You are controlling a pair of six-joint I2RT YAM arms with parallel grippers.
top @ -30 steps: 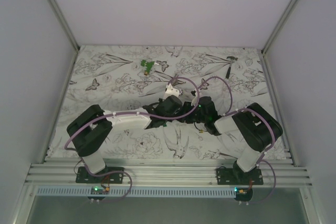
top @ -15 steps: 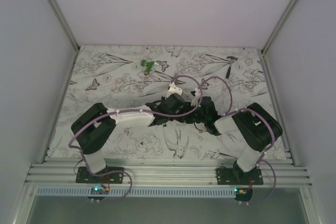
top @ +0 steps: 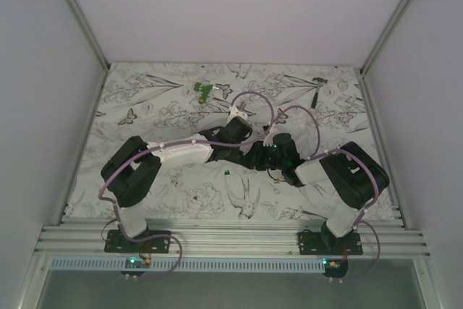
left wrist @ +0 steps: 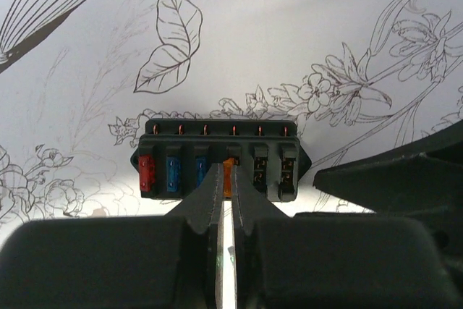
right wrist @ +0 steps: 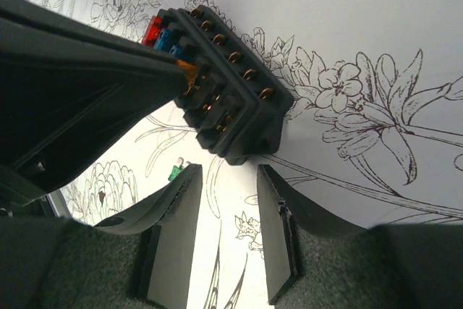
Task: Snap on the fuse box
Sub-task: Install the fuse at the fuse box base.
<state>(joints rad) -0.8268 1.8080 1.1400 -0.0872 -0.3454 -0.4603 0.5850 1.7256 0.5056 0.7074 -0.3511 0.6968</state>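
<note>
Two arms, the left arm (top: 181, 153) and the right arm (top: 340, 175), are seen from above meeting at mid-bench (top: 145, 106). The fuse box is hidden beneath them there.

Left wrist view: the fuse box (left wrist: 217, 157) is found resting on the bench, slots facing the camera. The left claw (left wrist: 225, 171) is drawn narrow, tips pinched on an orange fuse (left wrist: 228, 179) at a middle slot, probably so that it can be pressed home.

Right wrist view: the right claw (right wrist: 228, 175) is held partly spread and empty, just short of the box's end, probably to brace it. A small green bit (right wrist: 173, 173) is noted loose nearby.
</note>
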